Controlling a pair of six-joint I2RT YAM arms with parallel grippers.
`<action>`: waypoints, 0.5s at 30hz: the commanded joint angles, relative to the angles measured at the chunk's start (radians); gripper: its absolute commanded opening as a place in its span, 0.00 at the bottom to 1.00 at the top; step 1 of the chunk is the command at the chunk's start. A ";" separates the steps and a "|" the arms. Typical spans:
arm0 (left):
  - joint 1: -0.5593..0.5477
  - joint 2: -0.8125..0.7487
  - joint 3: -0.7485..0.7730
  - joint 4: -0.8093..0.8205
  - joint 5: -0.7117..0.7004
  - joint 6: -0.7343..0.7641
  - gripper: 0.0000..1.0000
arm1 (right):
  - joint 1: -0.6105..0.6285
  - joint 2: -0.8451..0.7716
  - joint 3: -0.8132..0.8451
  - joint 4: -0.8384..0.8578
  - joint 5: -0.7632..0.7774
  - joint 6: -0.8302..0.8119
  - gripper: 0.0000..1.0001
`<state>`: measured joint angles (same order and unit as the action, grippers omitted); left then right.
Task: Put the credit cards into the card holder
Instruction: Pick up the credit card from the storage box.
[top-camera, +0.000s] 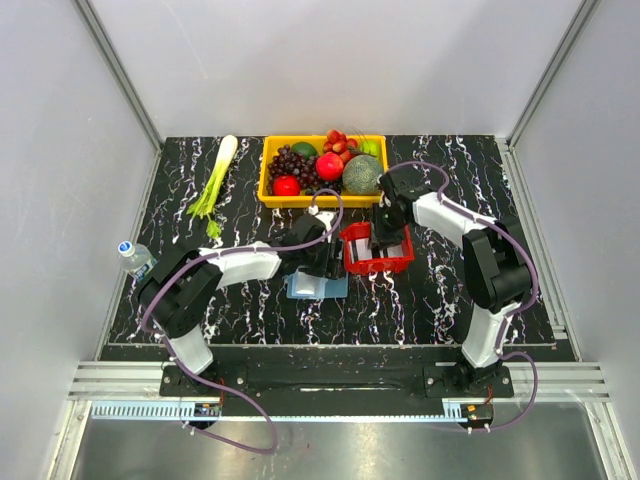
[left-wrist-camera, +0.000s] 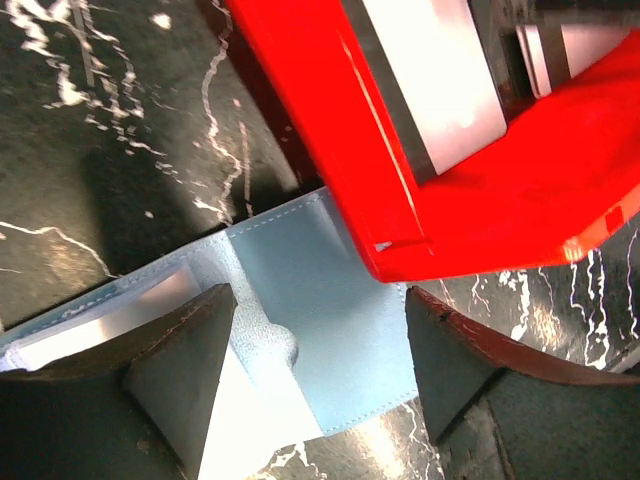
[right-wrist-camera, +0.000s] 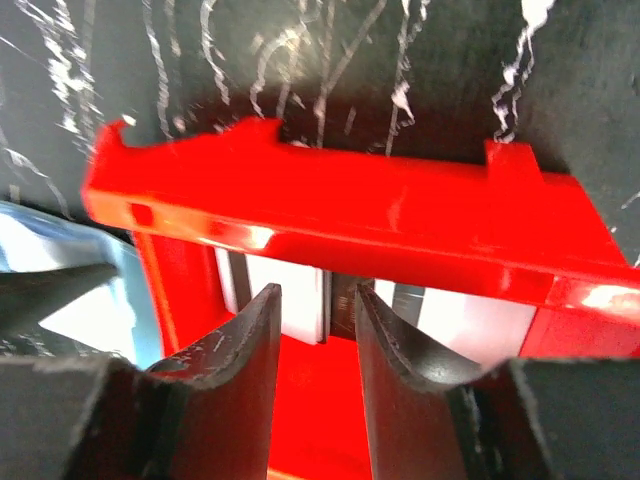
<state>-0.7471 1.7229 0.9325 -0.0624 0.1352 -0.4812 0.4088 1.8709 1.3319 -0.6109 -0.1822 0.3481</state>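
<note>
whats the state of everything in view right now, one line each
card holder, open, flat on the table
credit cards, standing in the red tray
red tray, upright, holding the cards
left claw, open, over the card holder
right claw, open, down inside the red tray
yellow basket, full of fruit

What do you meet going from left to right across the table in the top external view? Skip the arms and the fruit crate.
water bottle → green stalk vegetable → card holder → red tray

Yellow fruit crate (top-camera: 320, 202), leek (top-camera: 218, 175), water bottle (top-camera: 135, 257) and red tray (top-camera: 352, 250) sit on black marbled table (top-camera: 440, 290).
</note>
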 joint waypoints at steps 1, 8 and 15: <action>0.034 -0.037 -0.008 0.050 0.004 -0.023 0.74 | 0.015 -0.094 -0.100 -0.004 0.090 -0.101 0.41; 0.041 -0.033 -0.009 0.058 0.037 -0.019 0.73 | -0.022 -0.171 -0.206 0.007 0.245 -0.158 0.41; 0.041 -0.040 -0.011 0.053 0.050 0.003 0.73 | -0.111 -0.115 -0.145 0.040 0.286 -0.262 0.43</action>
<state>-0.7086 1.7210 0.9249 -0.0490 0.1562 -0.4950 0.3443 1.7344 1.1336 -0.5961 0.0132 0.1738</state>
